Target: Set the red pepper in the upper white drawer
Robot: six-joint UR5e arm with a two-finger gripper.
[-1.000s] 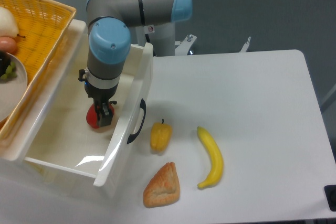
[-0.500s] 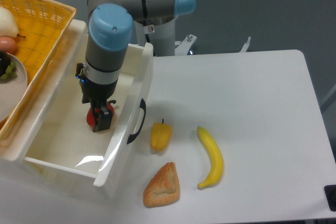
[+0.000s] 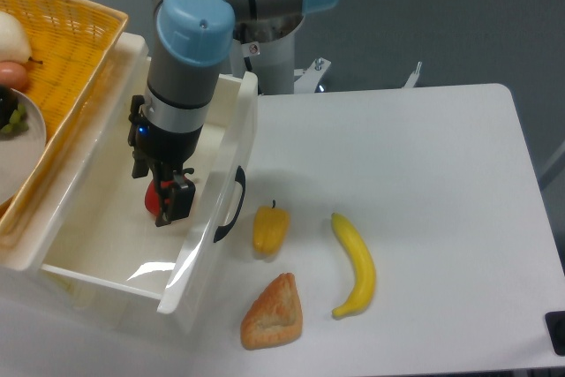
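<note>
— Nearest the front edge of the worktop? 
— A triangular pastry [image 3: 273, 312], lying flat. Just right of it a banana [image 3: 356, 264], stretched front to back. Slightly farther in, a yellow pepper [image 3: 270, 228], stem pointing away, just beside the black handle [image 3: 231, 206] of the upper white drawer [image 3: 97, 218], not touching it.

— And at the left edge? 
— The drawer pulled open, deep walls all round, its front wall standing between the yellow pepper and the interior. Inside, the red pepper [image 3: 154, 200], mostly hidden behind the gripper [image 3: 169, 204]. Resting on the drawer floor.

— Fingers? 
— Pointing down into the drawer, open over the red pepper, one dark finger across its front.

— Far left corner? 
— A yellow wicker basket [image 3: 68, 41] overlapping the drawer's far-left wall, with a plate rim and some fruit at the frame's edge.

— Compared with half a second ago? 
— Arm head higher and shifted slightly right; red pepper in nearly the same spot, gripper still open. Table items unmoved.
</note>
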